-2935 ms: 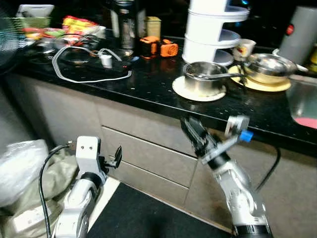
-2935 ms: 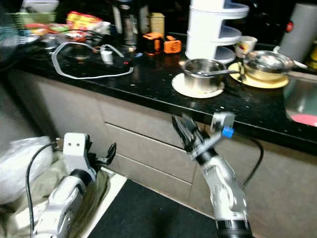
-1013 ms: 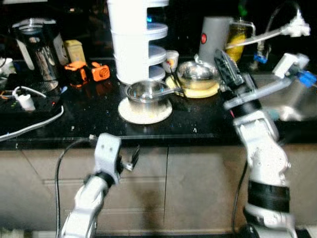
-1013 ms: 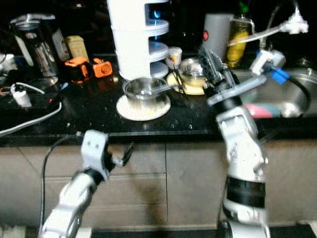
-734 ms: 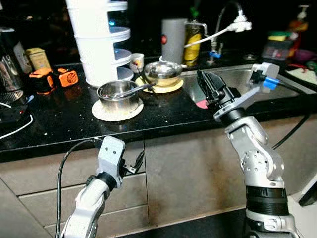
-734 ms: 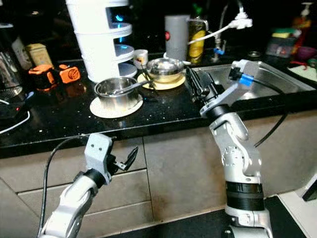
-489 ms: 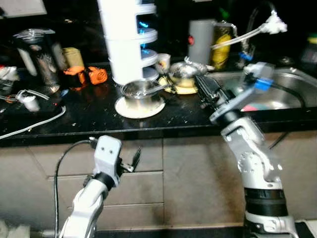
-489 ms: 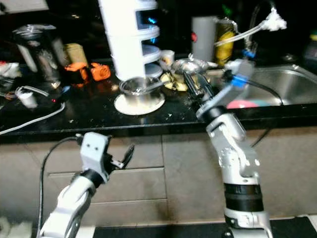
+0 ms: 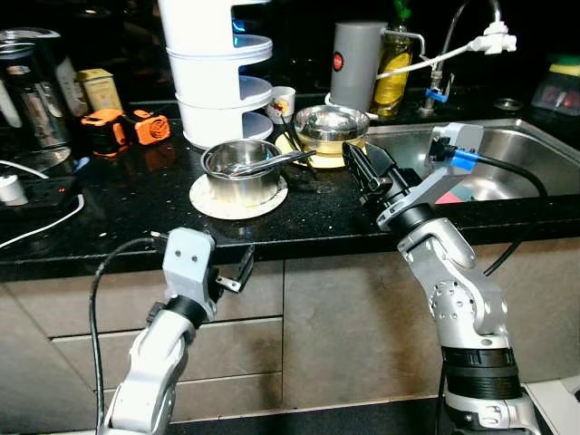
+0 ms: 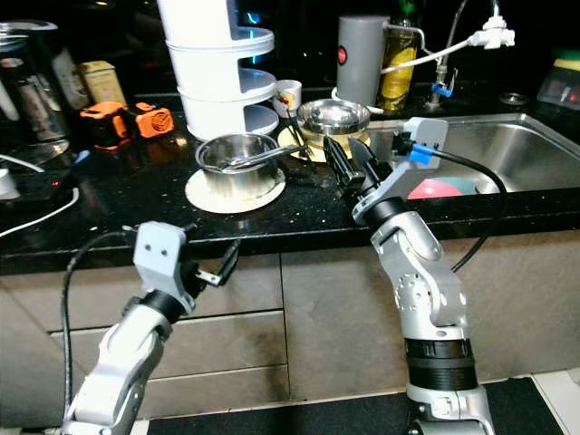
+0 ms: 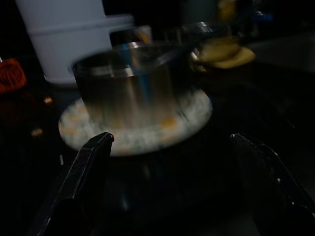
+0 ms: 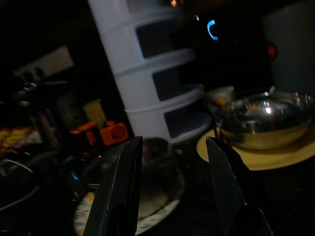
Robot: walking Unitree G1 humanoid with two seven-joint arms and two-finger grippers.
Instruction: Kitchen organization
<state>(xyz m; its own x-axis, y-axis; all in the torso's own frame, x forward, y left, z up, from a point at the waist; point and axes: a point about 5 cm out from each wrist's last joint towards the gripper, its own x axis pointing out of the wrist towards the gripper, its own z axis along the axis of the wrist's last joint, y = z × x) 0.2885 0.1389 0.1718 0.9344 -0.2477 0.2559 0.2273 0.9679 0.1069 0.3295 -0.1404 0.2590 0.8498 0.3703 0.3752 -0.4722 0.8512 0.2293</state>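
Kettle [image 9: 32, 86] and two orange gadgets [image 9: 127, 127] sit at the far left of the black table [image 9: 136, 213], next to a white cable [image 9: 41, 227] that runs off the picture edge. In front of the cabinet fronts [image 9: 344, 317], the left claw [image 9: 245, 268] is held just above the height of the table top with its fingers spread; its wrist view looks up across the dark top at the steel pot [image 11: 130, 83] on its pale round mat [image 11: 133, 128], both blurred. In the head views that pot [image 9: 240, 169] stands beside the white tiered rack [image 9: 213, 68], and the long utensil [image 9: 272, 163] laid across its rim points toward the sink side, its far end hard to make out. Just right of it a steel bowl [image 9: 331, 125] rests on a yellow plate [image 9: 317, 156], with a small cup [image 9: 283, 101] behind. The right claw [image 10: 344, 163] is raised over the table edge near the bowl, fingers apart and empty; its wrist view shows the rack [image 12: 147, 73], the bowl [image 12: 263, 118] and an orange gadget [image 12: 103, 135] beyond the dark fingers [image 12: 120, 187]. Farther right come a grey canister [image 9: 355, 63], a yellow bottle [image 9: 391, 72], the tap [image 9: 453, 41] and the steel sink [image 9: 517, 154], where something pink [image 10: 439, 188] lies partly hidden by the arm
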